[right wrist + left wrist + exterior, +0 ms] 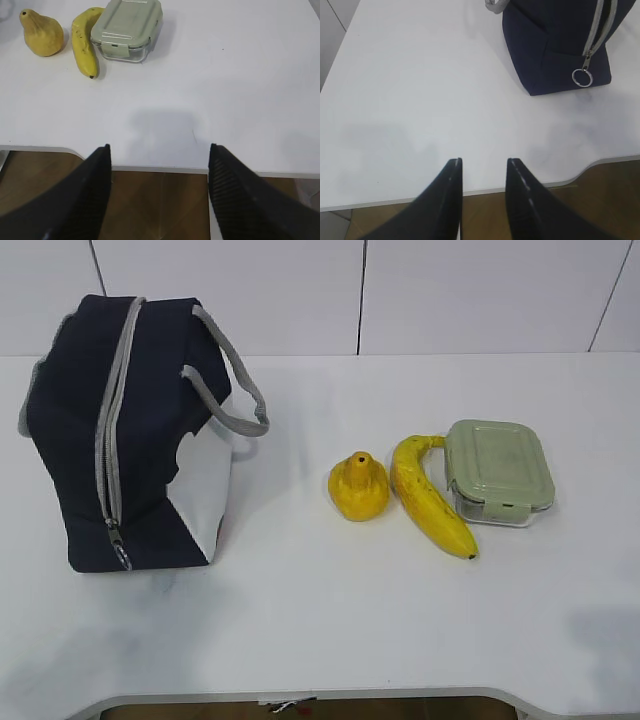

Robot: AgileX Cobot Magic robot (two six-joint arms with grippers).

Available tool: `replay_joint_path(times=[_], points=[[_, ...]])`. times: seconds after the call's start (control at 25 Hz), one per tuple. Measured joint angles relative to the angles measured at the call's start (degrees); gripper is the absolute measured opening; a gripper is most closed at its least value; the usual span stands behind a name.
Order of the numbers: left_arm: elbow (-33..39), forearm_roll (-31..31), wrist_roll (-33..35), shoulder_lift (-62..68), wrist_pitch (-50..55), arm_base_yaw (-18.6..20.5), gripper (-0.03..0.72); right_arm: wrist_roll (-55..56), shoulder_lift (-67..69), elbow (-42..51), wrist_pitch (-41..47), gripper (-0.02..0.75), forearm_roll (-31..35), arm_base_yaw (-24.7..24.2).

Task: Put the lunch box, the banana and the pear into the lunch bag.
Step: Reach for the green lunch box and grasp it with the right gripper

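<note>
The navy lunch bag (120, 430) stands at the left of the white table (320, 630) with its grey zipper (108, 450) run shut down the side facing the camera, the ring pull (582, 77) hanging at the low end nearest the table's front edge. Well apart to its right lie the pear (358, 486), the banana (430, 500) and the green-lidded lunch box (498, 472) in a close row, the banana's long axis running from the box's corner toward the front edge. The left gripper (483, 172) hovers over the front edge, fingers narrowly apart and empty, with the zipper pull ahead and to its right. The right gripper (159, 160) waits wider apart, also empty, the food ahead and to its left. The bag looks to need opening first, and the left arm is the nearer.
</note>
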Motion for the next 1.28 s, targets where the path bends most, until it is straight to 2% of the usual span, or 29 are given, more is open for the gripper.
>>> replay_joint_path(times=[1.28], points=[[0.00, 0.00, 0.00, 0.00, 0.00, 0.00, 0.235, 0.00, 0.00, -1.99, 1.48, 0.491, 1.51, 0.00]])
